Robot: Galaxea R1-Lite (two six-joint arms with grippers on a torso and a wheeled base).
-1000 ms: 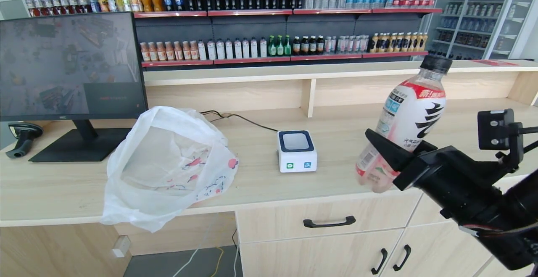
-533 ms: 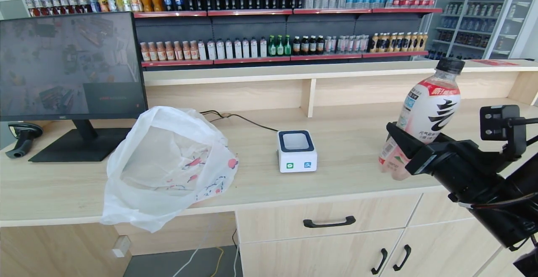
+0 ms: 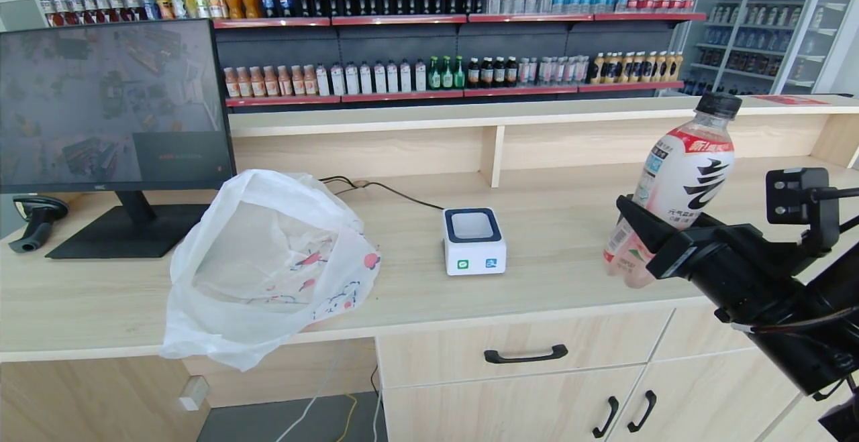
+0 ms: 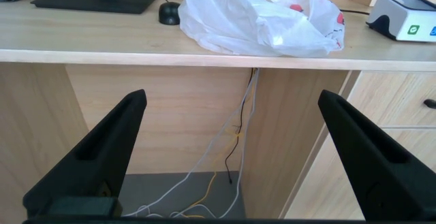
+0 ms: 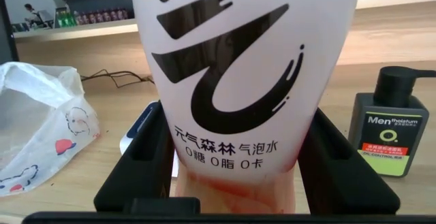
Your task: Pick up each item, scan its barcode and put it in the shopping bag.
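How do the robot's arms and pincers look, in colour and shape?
Both are matte black. The left pincer has two long wedge-shaped fingers tapering to the tips. The right pincer sits on a thick black arm with a boxy bracket and a thin cable.

bottle point(image 3: 679, 180): white wrap with bold black brush strokes, red band under a black cap, pink base.
shopping bag point(image 3: 268, 267): translucent white, small red and dark prints.
scanner point(image 3: 474, 246): white, dark blue frame on top, green and blue squares in front.
pump bottle point(image 5: 385, 139): dark grey-green, black pump.
counter point(image 3: 557, 227): pale wood grain, black handles point(image 3: 525, 355).
right gripper point(image 5: 238, 135): black.
left gripper point(image 4: 231, 100): black.
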